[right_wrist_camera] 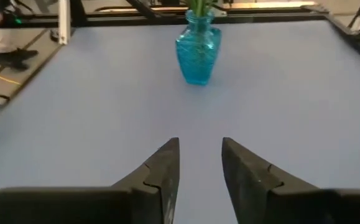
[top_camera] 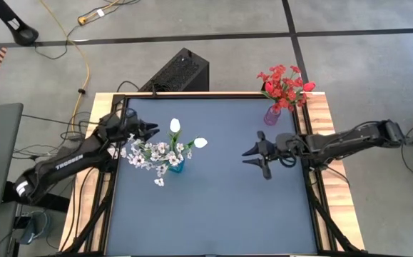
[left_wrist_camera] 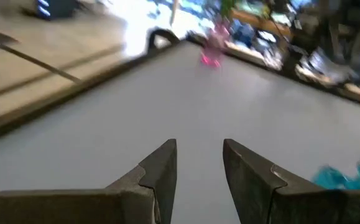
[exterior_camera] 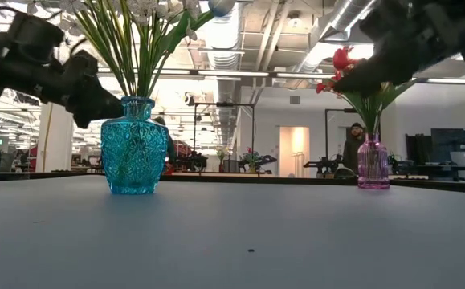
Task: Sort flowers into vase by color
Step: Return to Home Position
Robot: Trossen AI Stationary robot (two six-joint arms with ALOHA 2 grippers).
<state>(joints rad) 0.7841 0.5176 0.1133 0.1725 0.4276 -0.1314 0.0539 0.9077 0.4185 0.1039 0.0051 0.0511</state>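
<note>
Found the red flowers (top_camera: 284,84) bunched in the purple vase (top_camera: 271,116) at the far right corner of the table (top_camera: 213,214), and the white flowers (top_camera: 156,151) fanned out of the blue vase (top_camera: 175,166) left of the middle. Judged the sort complete by colour, with only the retreat of the arms outstanding.

Reckoned each stem light and springy, the blossoms soft and easily crushed. Best pinched on the bare green stem, partway below the bloom, never on the petals. Took both vases for glass: slippery, breakable, and top-heavy under such spreads, so prone to tip at a nudge.

Counted two vases and two arms. Made out two white tulip buds (top_camera: 175,126) above a tangle of small white sprays. Could not separate the sprays, nor the red stems, into a firm number.

Placed the left pincer (left_wrist_camera: 199,144) close by the white blossoms on their left side, raised above the table, fingers spread apart with nothing between. Placed the right pincer (right_wrist_camera: 200,144) right of the table's middle, near the purple vase yet apart from it, aimed toward the blue vase, likewise spread and empty.
</note>
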